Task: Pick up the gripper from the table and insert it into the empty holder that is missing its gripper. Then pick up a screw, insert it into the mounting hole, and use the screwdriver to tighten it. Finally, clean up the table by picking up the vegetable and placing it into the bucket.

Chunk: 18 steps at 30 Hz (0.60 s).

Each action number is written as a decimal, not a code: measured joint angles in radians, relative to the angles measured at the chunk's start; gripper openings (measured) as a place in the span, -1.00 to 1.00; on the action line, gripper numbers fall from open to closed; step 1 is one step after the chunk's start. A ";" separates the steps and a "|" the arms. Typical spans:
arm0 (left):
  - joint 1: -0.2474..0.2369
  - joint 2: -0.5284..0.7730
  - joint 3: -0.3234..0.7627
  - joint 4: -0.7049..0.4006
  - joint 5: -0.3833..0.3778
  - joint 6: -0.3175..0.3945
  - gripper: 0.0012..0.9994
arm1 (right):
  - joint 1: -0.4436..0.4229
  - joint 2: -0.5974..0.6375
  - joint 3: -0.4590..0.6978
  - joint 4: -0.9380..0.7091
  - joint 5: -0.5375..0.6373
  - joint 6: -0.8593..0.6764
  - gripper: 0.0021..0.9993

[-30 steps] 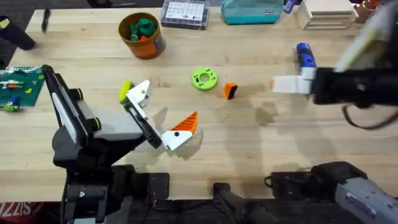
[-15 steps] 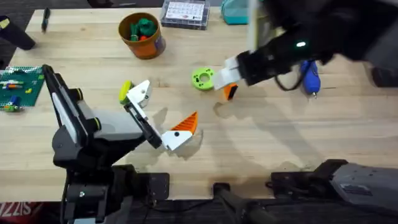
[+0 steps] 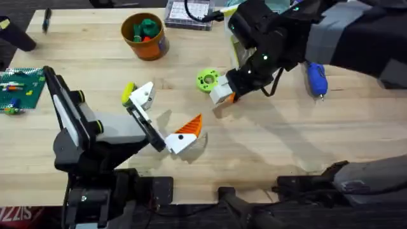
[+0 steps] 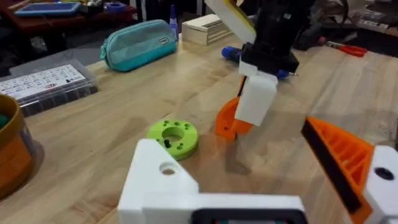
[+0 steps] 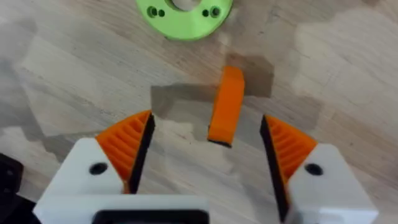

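Observation:
The small orange gripper (image 3: 234, 96) (image 5: 225, 106) lies on the table beside a green ring disc. My right gripper (image 3: 227, 94) (image 5: 207, 135) hangs right over it, open, one orange pad on each side and neither touching. My left gripper (image 3: 162, 117) (image 4: 249, 177) rests open at the lower left. Its far finger is the bare white holder (image 3: 144, 95) (image 4: 163, 180); its near finger carries an orange pad (image 3: 188, 126). The yellow-green vegetable (image 3: 128, 90) lies just behind the holder. The orange bucket (image 3: 145, 37) stands at the back left. The blue screwdriver (image 3: 315, 77) lies to the right.
The green ring disc (image 3: 207, 80) (image 5: 184, 12) lies just beyond the orange gripper. A clear parts box (image 3: 188, 13), a teal pouch (image 4: 137, 43) and a wooden box (image 4: 208, 26) line the back edge. A green brick plate (image 3: 19, 89) sits at the far left.
My right arm has swung in from the table's right side to the middle and come down over the orange gripper. The left arm has stayed still.

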 joint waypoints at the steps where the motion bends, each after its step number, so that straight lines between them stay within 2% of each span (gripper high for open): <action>1: 0.000 0.000 0.000 0.000 0.000 0.000 0.99 | 0.000 0.000 0.000 0.000 0.001 -0.001 0.91; 4: 0.000 0.000 0.000 0.000 0.000 0.000 0.99 | 0.000 0.000 0.000 -0.002 0.003 -0.004 0.77; 9: 0.000 0.000 0.000 0.000 0.000 0.000 0.99 | 0.000 0.000 0.000 -0.003 0.003 -0.008 0.26; 12: 0.000 0.000 0.000 0.000 0.000 0.000 0.99 | 0.000 0.000 0.000 -0.003 0.003 -0.010 0.03; 14: 0.000 0.000 0.000 0.000 0.000 0.000 0.99 | 0.000 0.000 0.000 -0.003 0.003 -0.011 -0.04; 18: 0.000 0.000 0.000 0.000 0.000 0.000 0.99 | 0.000 0.000 0.000 -0.003 0.017 -0.011 -0.04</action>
